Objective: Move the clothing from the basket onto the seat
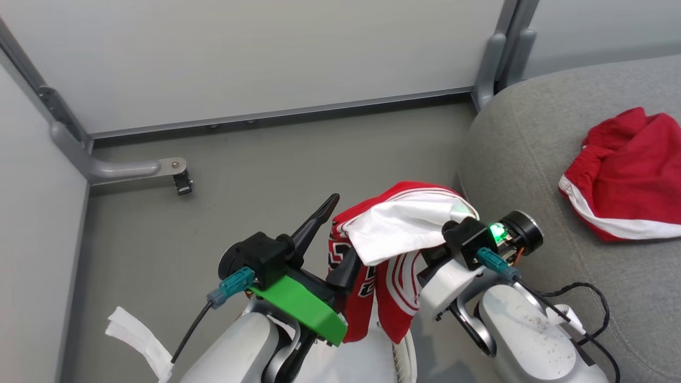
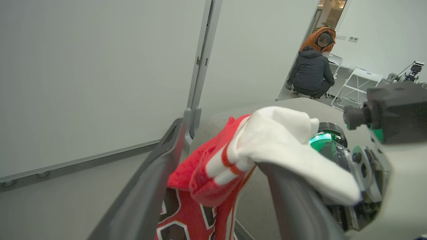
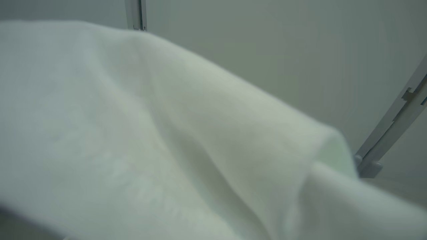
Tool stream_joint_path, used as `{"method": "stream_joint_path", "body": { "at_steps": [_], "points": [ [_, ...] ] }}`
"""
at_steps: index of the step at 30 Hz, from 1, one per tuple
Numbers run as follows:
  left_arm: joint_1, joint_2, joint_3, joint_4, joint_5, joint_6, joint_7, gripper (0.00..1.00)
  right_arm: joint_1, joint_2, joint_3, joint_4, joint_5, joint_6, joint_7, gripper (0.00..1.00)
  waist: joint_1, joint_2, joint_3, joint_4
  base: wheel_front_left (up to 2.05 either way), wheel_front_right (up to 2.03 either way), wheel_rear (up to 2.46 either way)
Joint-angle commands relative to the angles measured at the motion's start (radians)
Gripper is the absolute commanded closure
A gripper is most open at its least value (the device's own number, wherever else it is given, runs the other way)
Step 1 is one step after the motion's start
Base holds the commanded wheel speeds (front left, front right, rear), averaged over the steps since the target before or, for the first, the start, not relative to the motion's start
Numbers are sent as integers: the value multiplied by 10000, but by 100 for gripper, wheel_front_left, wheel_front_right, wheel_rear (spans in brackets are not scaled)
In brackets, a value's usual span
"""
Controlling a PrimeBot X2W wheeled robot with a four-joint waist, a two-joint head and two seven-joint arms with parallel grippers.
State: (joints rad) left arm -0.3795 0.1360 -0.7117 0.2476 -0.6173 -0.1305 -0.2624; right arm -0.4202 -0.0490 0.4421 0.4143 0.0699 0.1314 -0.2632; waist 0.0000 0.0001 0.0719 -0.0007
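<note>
Head view: my left tool point(image 1: 343, 227) sits at 6 o'clock with its jaws wide apart, gripping nothing. The red jersey point(image 1: 404, 229) hangs just past it and drapes over my right tool point(image 1: 462, 240), which is next door toward 3 o'clock. The right tool's fingers are buried under the white panel. That tool is closed. I judge it is pinching the jersey, but the pinch itself is hidden. The jersey is in the air above the floor point(image 1: 266, 175), beside the grey couch point(image 1: 521, 159) but not on it. The red shorts point(image 1: 628, 170) already lie on the couch at 3 o'clock.

Left wrist view: my fingers point(image 2: 140, 193) are spread. The jersey numerals are low between them at 6 o'clock, and a white fold lies over the right-hand finger. Two people point(image 2: 312, 68) crouch in a doorway at 1 o'clock, well apart from me.

Right wrist view: blurred white fabric lies across the lens.

Step in hand: carrying the jersey to the couch on one arm. Next move: swing the right arm toward 3 o'clock over the cushion near the shorts, then open it. I also need to slip my left finger out from under the fold so it doesn't drag the jersey back.
</note>
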Motion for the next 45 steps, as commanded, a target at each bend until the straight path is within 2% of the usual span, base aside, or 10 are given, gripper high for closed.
{"method": "stream_joint_path", "body": {
  "at_steps": [1, 11, 16, 20, 25, 29, 37, 41, 45],
  "points": [
    [122, 103, 89, -4, 63, -5, -31, 0, 58, -35, -249, -103, -77, -14, -21, 100, 0, -1, 183, -974, 0, 0, 0],
    [301, 318, 410, -91, 502, -5, -19, 0, 318, -30, -1341, -593, -397, -14, -21, 100, 0, -1, 553, -3418, 0, 0, 0],
    [405, 466, 540, -151, 690, -5, -19, 0, 527, -25, -1501, -947, -378, -14, -21, 100, 0, -1, 736, -4608, 0, 0, 0],
    [387, 591, 619, -211, 794, -5, -21, 0, 685, -24, -1645, -1182, -264, -14, -21, 100, 0, -1, 901, -5279, 0, 0, 0],
    [106, 698, 305, -210, 730, -5, -19, 0, 739, -15, -2181, -1556, -399, -14, -21, 100, 0, -1, 1241, -5395, 0, 0, 0],
    [55, 930, 211, -252, 667, -5, -19, 0, 109, -5, -2444, -1720, -690, -14, -21, 100, 0, -1, 1607, -5453, 0, 0, 0],
    [127, 1673, 406, -400, 781, -5, -19, 0, -2413, -7, -3029, -1744, -2378, -14, -21, 100, 0, -1, 2387, -5526, 0, 0, 0],
    [241, 2015, 518, -527, 860, -5, -19, 0, -3980, -277, -3201, -1170, -3241, -16, -21, 100, 0, -1, 2777, -5550, 0, 0, 0],
    [116, 2302, 471, -733, 863, -5, -19, 0, -5372, -806, -3831, -438, -3718, -16, 109, 100, 0, -1, 3258, -5204, 0, 0, 0]
  ]
}}
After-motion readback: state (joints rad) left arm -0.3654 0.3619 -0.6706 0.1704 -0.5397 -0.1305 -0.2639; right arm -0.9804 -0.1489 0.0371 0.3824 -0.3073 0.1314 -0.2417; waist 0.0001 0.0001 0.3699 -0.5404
